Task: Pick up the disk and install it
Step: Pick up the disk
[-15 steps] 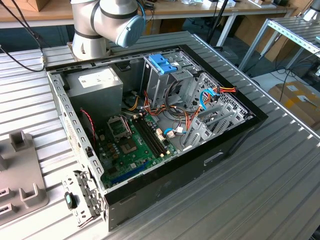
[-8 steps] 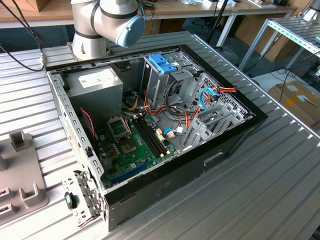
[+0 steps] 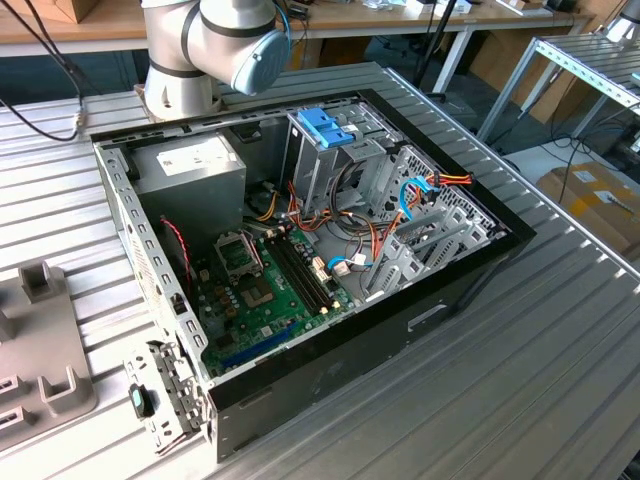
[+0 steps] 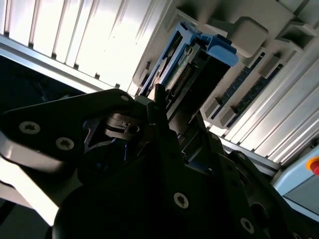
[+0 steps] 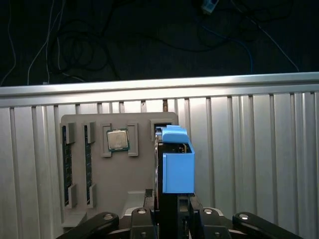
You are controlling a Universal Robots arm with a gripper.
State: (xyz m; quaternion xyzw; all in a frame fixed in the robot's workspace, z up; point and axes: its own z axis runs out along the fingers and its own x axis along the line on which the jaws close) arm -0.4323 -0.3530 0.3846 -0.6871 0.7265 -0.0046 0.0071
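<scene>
The tool [image 5: 169, 206] is gripping the disk [image 5: 178, 172] edge-on, its fingers pressing on both faces. The disk is at the grey holder tray [image 5: 119, 174] on the ribbed worktop [image 5: 249, 164]; whether they are touching is unclear

Soft, even light falls from above in the exterior view. The table [image 3: 545, 385] looks pale, and the inside of the case [image 3: 190, 215] is darker, with soft shadows. In the second wrist view the table shines so white it washes out, and the gripper [image 4: 169, 107] sits in deep shadow. In the first wrist view the table's edge glares white and the floor [image 5: 149, 35] behind is nearly black.
</scene>
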